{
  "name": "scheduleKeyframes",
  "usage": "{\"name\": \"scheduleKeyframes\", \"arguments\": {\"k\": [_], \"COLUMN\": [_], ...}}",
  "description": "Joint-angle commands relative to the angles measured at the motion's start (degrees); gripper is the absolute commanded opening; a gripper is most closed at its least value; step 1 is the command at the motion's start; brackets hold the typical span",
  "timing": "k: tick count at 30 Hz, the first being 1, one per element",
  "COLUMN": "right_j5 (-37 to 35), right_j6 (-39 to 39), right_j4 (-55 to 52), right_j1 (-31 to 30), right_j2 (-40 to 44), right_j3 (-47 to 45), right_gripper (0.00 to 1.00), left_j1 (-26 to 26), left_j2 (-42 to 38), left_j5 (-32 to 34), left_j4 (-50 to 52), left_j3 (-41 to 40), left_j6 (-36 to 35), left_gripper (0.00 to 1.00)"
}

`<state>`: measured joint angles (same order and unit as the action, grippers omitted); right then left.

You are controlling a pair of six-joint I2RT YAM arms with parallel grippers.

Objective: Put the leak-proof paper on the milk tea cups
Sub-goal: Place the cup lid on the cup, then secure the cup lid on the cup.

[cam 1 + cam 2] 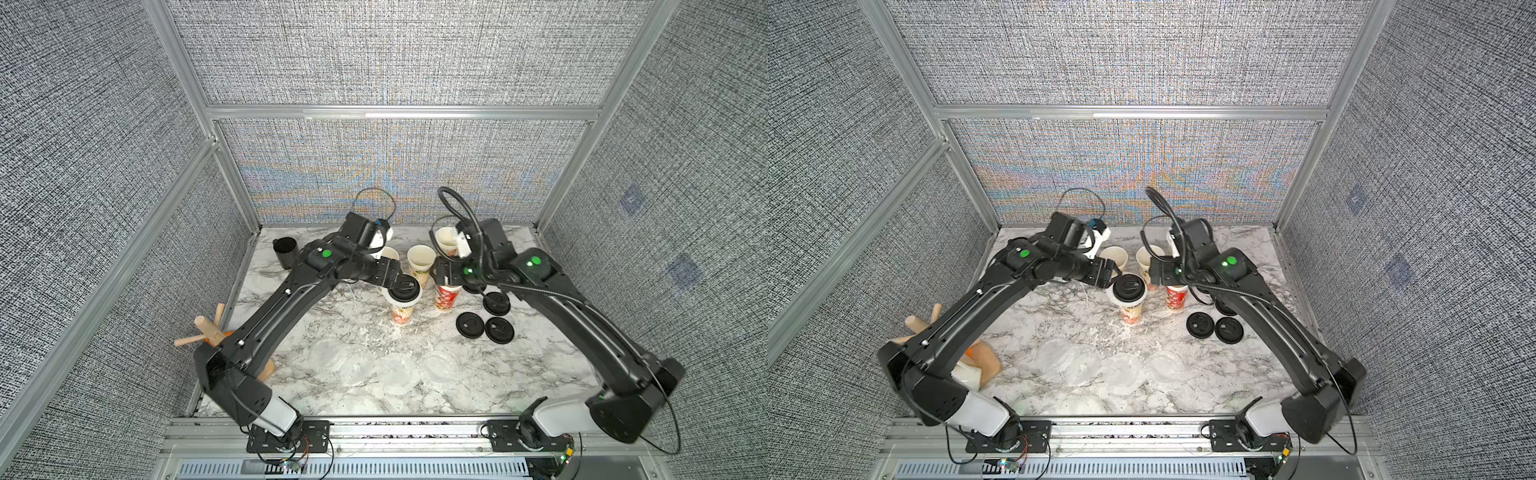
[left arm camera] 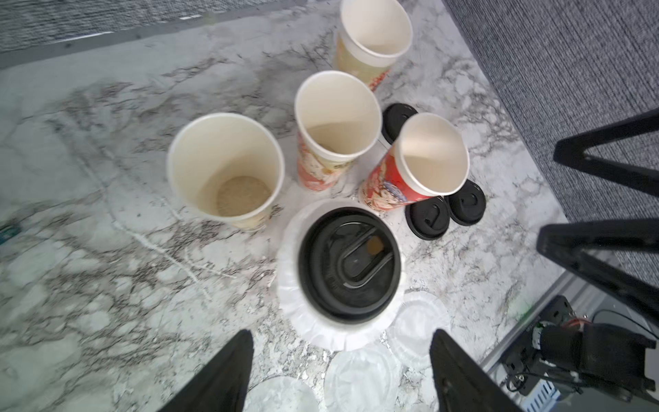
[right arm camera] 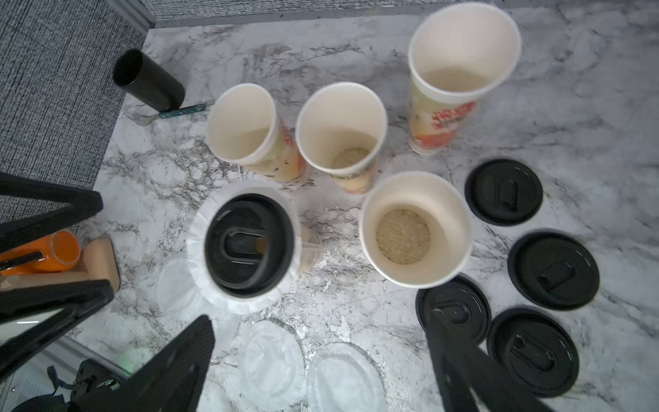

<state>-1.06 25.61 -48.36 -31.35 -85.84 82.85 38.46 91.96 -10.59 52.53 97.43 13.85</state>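
Note:
One milk tea cup (image 1: 402, 309) carries a crinkled leak-proof paper (image 2: 294, 314) under a black lid (image 2: 349, 264), and the right wrist view shows that lid (image 3: 249, 246) too. Several more cups stand uncovered behind and beside it (image 1: 421, 259) (image 1: 390, 252) (image 1: 446, 239) (image 3: 415, 228). Several loose papers (image 1: 399, 374) (image 1: 1054, 353) (image 3: 271, 356) lie in a row near the table's front. My left gripper (image 1: 394, 277) (image 2: 341, 335) hovers open beside the lidded cup, holding nothing. My right gripper (image 1: 442, 272) (image 3: 320, 321) hangs open above the red cup (image 1: 446, 299), also without a load.
Several spare black lids (image 1: 484, 328) (image 3: 552, 269) lie to the right of the cups. A short black cup (image 1: 286, 251) and a spoon (image 3: 174, 113) sit at the back left. A wooden rack (image 1: 208, 332) with an orange piece stands by the left arm.

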Motion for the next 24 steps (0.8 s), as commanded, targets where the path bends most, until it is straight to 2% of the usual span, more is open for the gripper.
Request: {"name": "scheduleKeyframes", "arguments": {"k": [1,9,24], "right_j5": [3.6,7.2,9.2], "right_j6": [2.1,1.6,0.1], "right_j4": [8.9,12.2,12.4], "right_j1": [3.0,6.2,6.6], "right_j2": [4.9,9.8,7.5], "right_j3": [-7.4,-17.1,-18.3], "right_gripper": [0.95,0.95,0.94], "left_j1": [1.0,1.5,1.7], "left_j2": [4.1,11.5,13.9], "left_j5": [3.3,8.6,10.0], "left_j4": [6.1,9.6,12.2], "left_j3": [3.9,9.1,8.7], "left_j6": [-0.6,2.4,2.6], "left_gripper": [0.8,0.8,0.79]}}
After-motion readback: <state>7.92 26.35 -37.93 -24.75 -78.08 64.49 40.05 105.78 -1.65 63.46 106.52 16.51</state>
